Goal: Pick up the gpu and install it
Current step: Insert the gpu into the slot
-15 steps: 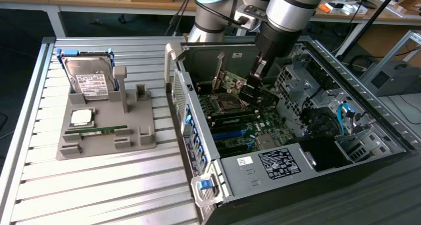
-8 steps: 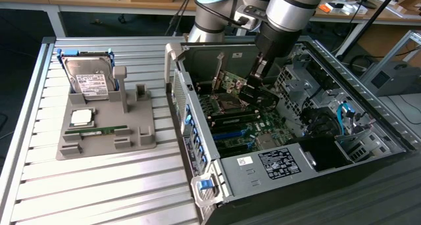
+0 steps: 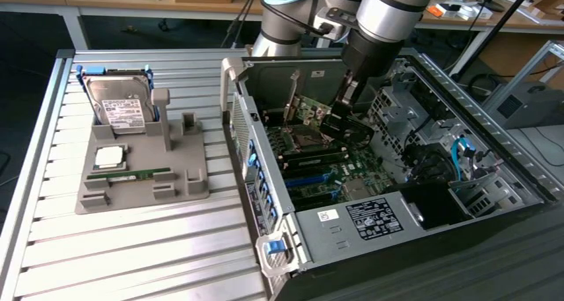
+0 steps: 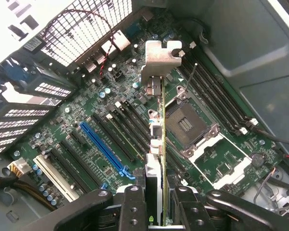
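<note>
Black fingers of the gripper squeeze the gpu tight from both sides. It stands on its thin edge over the green board inside the computer case, between the long slots and the square chip holder. Its silver end points at the case wall with the wire grid

the gpu is a thin dark card held on edge, clamped at one end, its silver bracket at the far end, over the motherboard slots.
</note>
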You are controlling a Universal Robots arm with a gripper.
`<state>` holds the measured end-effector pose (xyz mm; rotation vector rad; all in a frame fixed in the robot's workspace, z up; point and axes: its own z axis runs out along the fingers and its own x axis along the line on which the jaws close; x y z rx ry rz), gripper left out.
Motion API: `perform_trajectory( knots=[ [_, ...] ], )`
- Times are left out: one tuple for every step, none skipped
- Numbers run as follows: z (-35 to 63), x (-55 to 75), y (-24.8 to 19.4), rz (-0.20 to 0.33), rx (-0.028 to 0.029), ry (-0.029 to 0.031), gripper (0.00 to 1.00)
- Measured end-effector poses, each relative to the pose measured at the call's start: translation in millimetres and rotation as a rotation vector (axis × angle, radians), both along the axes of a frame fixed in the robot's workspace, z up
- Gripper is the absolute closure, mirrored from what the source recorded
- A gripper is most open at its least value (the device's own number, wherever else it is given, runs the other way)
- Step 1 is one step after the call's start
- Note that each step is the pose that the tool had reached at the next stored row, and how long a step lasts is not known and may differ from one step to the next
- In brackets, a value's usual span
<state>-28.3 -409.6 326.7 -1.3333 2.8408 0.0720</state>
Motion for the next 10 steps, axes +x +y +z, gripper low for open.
perform_trajectory(
  knots=[
    [0.0, 0.0, 0.0, 0.005, 0.0000, 0.0000, 0.73],
    [0.0, 0.0, 0.0, 0.010, 0.0000, 0.0000, 0.73],
    [-0.1, 0.0, 0.0, 0.014, 0.0000, 0.0000, 0.73],
    [-0.1, 0.0, 0.0, 0.018, 0.0001, 0.0000, 0.73],
    [-0.1, 0.0, 0.0, 0.021, 0.0000, 0.0000, 0.73],
    [-0.1, 0.0, 0.0, 0.025, 0.0000, 0.0000, 0.73],
    [-0.1, 0.0, 0.0, 0.027, 0.0000, 0.0000, 0.73],
    [-0.1, 0.0, 0.0, 0.029, 0.0000, 0.0000, 0.73],
    [-0.2, 0.0, 0.0, 0.032, 0.0000, 0.0000, 0.73],
    [-0.2, 0.0, 0.0, 0.035, 0.0000, 0.0000, 0.73]
  ],
)
